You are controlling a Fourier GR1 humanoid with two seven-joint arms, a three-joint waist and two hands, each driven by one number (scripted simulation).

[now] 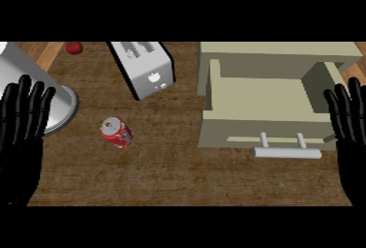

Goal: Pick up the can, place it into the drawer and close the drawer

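Head view: drawer [257, 104] open and bare, can [115, 132] beside it, left hand [22, 126] and right hand [350, 126] flat-fingered, holding nothing.

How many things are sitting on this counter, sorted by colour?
Red: 2, the can and a small red thing at the back
Silver or grey: 2, the toaster and a round metal pot
Beige: 1, the open drawer
Total: 5
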